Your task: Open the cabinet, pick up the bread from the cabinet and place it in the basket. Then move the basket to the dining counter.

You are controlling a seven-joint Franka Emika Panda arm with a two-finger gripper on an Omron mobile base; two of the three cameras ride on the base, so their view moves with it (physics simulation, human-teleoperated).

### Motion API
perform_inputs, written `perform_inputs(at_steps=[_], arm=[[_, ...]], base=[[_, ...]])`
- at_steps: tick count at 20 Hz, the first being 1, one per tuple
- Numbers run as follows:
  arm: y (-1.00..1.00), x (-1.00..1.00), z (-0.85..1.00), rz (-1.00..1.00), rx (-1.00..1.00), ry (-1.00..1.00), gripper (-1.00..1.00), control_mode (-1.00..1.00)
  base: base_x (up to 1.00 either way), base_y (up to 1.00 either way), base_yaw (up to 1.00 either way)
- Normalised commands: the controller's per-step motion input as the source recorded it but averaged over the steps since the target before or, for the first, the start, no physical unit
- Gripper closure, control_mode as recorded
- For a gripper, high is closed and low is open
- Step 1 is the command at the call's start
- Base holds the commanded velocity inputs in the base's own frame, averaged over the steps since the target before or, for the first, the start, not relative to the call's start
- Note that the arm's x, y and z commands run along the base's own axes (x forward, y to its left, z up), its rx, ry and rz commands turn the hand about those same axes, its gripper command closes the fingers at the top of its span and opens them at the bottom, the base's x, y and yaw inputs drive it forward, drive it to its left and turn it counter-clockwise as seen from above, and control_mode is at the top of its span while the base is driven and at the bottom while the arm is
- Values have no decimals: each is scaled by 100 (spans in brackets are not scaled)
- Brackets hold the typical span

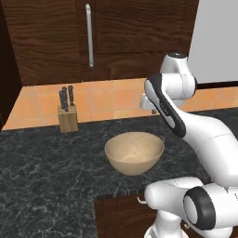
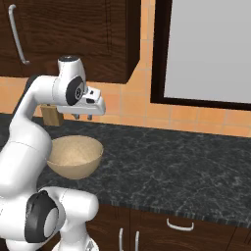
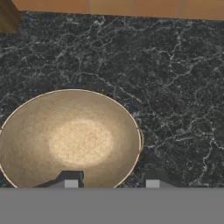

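The wide round tan basket point(image 1: 134, 153) with a speckled beige inside sits upright on the black speckled granite counter point(image 1: 42, 176), near its front edge. Nothing lies in it. The dark brown wood-grain wall cabinet point(image 1: 51, 37) hangs above the counter at the far side; its door is shut, and the long vertical silver bar handle point(image 1: 89, 35) stands untouched. The bread cannot be seen.

The white arm's two-finger gripper point(image 2: 82, 116) hangs above the counter, over the basket's far right rim, pointing down and well clear of the basket and cabinet. In the hand view the basket's rim point(image 3: 138, 131) passes between the two dark fingertips point(image 3: 71, 179). The jaws stand partly apart, neither wide nor closed, and hold nothing.

A light wooden knife block point(image 1: 68, 116) with dark-handled knives stands to the far left against the orange tiled wall point(image 1: 111, 100), well apart from the basket.
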Motion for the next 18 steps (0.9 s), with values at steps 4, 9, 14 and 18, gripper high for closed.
perform_inputs(at_steps=[4, 9, 14, 18], arm=[[4, -3, 0, 0, -4, 0, -100, -100], [64, -17, 40, 1, -18, -33, -100, -100], [57, -2, 61, 7, -2, -48, -100, -100], [91, 0, 60, 9, 0, -48, -100, -100]], base=[[0, 0, 0], [0, 0, 0], [0, 0, 0], [0, 0, 0]])
